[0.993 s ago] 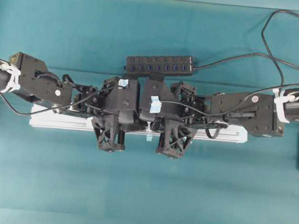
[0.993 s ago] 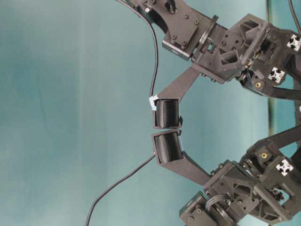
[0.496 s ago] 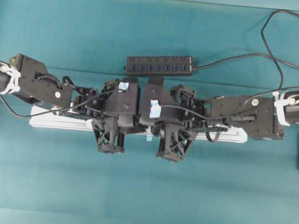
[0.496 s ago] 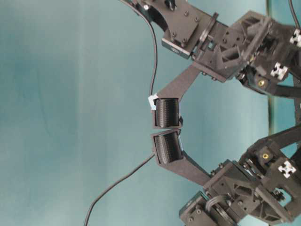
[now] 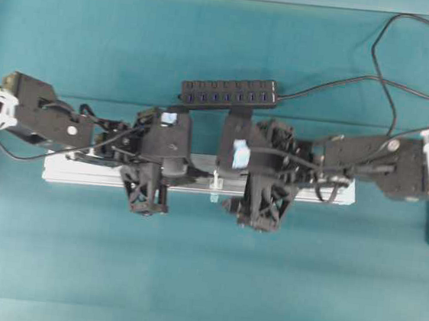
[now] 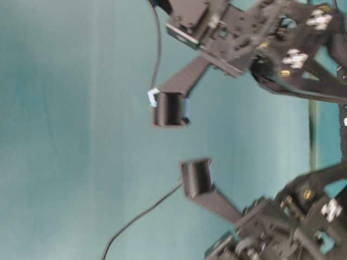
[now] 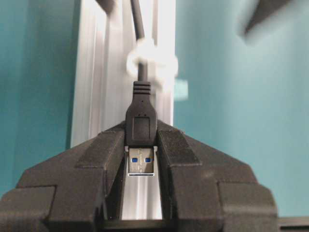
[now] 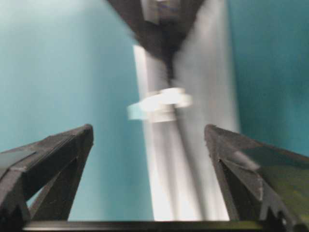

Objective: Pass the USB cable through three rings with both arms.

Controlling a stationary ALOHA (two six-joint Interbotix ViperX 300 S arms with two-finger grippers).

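The plug of the USB cable (image 7: 140,126) is clamped between the fingers of the left gripper (image 7: 141,159), its silver tip with blue inserts pointed back at the wrist camera; the black cord is led away from the plug through a white ring (image 7: 147,60) set on the silver rail (image 7: 91,87). In the right wrist view the same ring (image 8: 164,102) is seen blurred, with the cord seemingly threaded through it, though this cannot be made out for certain. The right gripper (image 8: 147,140) is held wide apart with nothing between its fingers; its two tips are seen well separated in the right wrist view (image 6: 181,143). From overhead, the two arms are placed over the rail (image 5: 68,170) on either side of the ring (image 5: 215,179); a multi-port hub (image 5: 229,93) is laid just behind them on the teal table (image 5: 202,282).
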